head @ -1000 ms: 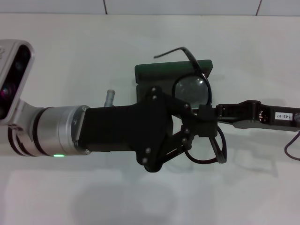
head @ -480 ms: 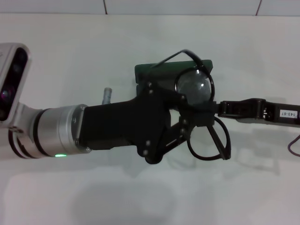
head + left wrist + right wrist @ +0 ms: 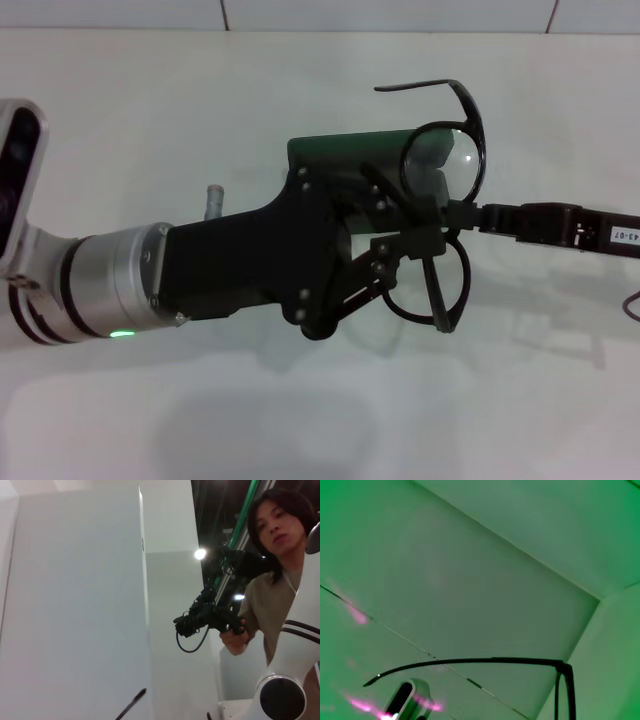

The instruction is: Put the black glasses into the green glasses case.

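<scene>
Left gripper (image 3: 432,238): fingers closed on a temple arm of the black glasses (image 3: 440,215), the one from the near lens; arm enters from the left across the white table (image 3: 150,130), its black housing over the middle of the scene.

Right gripper (image 3: 478,215): comes in from the right as a thin black finger, tip at the frame beside the bridge; appears to touch it, but whether its fingers are apart or together cannot be told.

Black glasses: held up off the table, front standing on edge with one lens above the other in the head view. Far lens overlaps the right end of the case; near lens hangs over bare table. One temple arm sticks out leftward from the top of the frame, also seen in the right wrist view (image 3: 470,662).

Green glasses case (image 3: 345,155): lies on the table behind and under the left gripper, mostly hidden; open or shut unclear from here.

Left wrist view: a person (image 3: 280,580) holding a black camera rig (image 3: 210,617).
</scene>
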